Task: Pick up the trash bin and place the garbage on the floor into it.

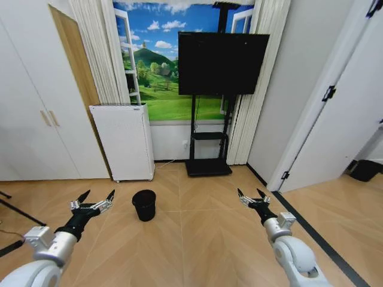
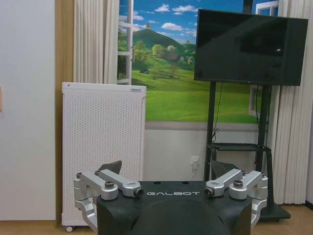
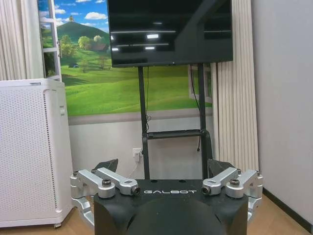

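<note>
Two open claws, left claw [image 1: 96, 197], right claw [image 1: 252, 195], flanking trash bin [image 1: 144, 205]

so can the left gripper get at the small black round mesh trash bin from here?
Probably yes: left gripper is open, bare floor lies between it and the small black round mesh trash bin ahead; nothing blocks.

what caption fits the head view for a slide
Both arms raised with the left claw and right claw open, the trash bin standing on the wood floor between them.

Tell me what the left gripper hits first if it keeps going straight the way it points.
Probably the white perforated cabinet: the open left gripper aims forward toward it. The trash bin sits off to the side. Depth is uncertain.
</note>
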Controlling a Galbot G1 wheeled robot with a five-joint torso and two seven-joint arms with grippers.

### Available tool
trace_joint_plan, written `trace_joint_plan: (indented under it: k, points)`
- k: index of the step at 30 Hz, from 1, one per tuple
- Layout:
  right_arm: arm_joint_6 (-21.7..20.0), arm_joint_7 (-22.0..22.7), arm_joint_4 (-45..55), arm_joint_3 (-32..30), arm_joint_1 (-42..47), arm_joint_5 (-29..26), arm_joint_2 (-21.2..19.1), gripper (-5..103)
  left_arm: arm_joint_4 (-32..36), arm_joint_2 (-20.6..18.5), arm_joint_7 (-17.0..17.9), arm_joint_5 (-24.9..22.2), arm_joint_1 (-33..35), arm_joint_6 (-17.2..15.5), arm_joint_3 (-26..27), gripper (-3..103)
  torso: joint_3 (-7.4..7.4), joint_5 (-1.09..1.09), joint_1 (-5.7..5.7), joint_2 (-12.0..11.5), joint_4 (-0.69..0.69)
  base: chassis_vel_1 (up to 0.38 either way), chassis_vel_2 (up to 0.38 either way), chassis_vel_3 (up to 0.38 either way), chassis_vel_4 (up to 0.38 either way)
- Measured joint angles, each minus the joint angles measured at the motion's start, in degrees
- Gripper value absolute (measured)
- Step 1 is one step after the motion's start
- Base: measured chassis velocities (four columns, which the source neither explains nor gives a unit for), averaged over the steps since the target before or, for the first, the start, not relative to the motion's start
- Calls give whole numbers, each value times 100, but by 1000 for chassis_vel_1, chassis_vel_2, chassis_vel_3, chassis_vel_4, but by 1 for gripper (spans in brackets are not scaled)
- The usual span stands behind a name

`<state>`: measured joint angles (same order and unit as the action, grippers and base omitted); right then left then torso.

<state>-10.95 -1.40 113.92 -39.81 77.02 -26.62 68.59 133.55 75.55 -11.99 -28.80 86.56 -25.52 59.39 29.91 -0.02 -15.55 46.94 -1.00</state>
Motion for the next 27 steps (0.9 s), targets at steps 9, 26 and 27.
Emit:
trace_joint_plan:
  k: [9, 26, 27]
  points:
    - [26, -12, -10, 34, -9, 4, -3, 100, 6, 56, 12, 14, 22, 19, 0, 100, 0, 4, 0, -4, -2, 118, -128, -136, 128]
    - [5, 9, 231, -16, 75, -34, -40, 100, 101, 62, 175, -11, 20, 63, -45, 100, -2, 1, 0, -8, 0, -22, 17, 22, -12]
    - [9, 9, 244, -30, 106, -33, -22, 100, 120, 53, 175, -13, 31, 57, -36, 100, -2, 1, 0, -8, 0, 0, 0, 0, 0]
